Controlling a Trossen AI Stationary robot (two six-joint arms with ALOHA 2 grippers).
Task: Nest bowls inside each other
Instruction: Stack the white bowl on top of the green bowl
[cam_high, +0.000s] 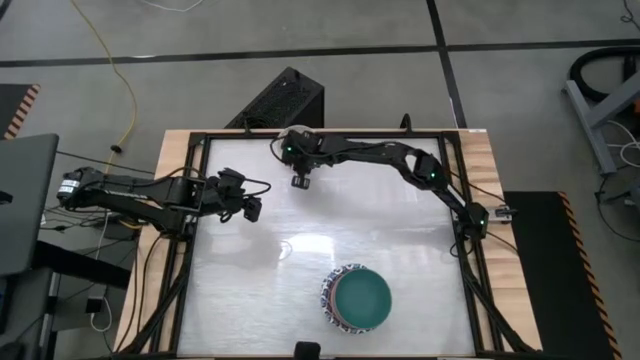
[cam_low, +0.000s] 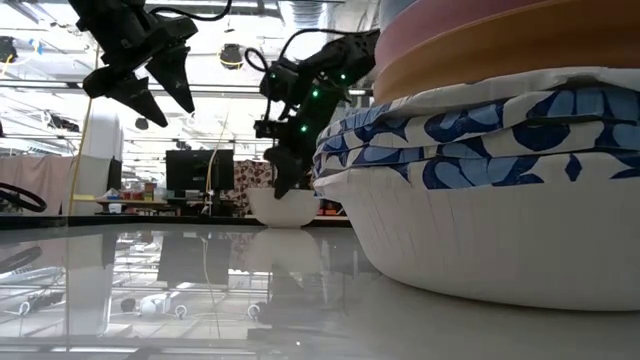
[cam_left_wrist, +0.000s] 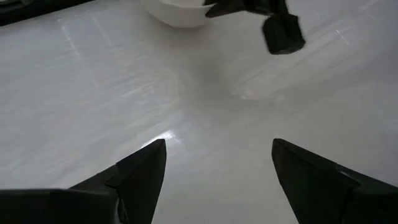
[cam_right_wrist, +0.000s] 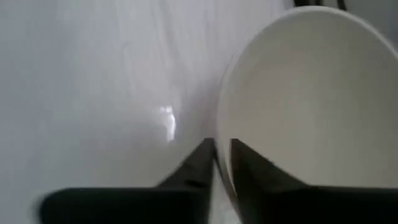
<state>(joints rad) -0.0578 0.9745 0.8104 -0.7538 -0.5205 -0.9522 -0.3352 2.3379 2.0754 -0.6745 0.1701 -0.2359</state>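
A cream-white bowl (cam_high: 296, 134) stands on the table by its far edge, resting on its base (cam_low: 283, 222). My right gripper (cam_right_wrist: 222, 147) is shut on its rim. Near the front edge stands a stack of nested bowls (cam_high: 355, 298) with a dark green one on top. In the low view the stack (cam_low: 500, 200) shows patterned blue-and-white bowls below orange and pink ones. My left gripper (cam_left_wrist: 217, 163) hangs open above the table's left part (cam_high: 246, 205) with nothing between its fingers. My right gripper pinches the white bowl's rim (cam_right_wrist: 222, 127) with one finger inside the bowl and one outside. The fingers slant down onto it from above (cam_low: 290, 180). The bowl stands upright with its base on the table.
A dark box (cam_high: 278, 100) stands beyond the table's far edge. Bare white tabletop (cam_high: 270, 260) lies between the white bowl and the stack. A black frame (cam_high: 190, 200) runs around the tabletop.
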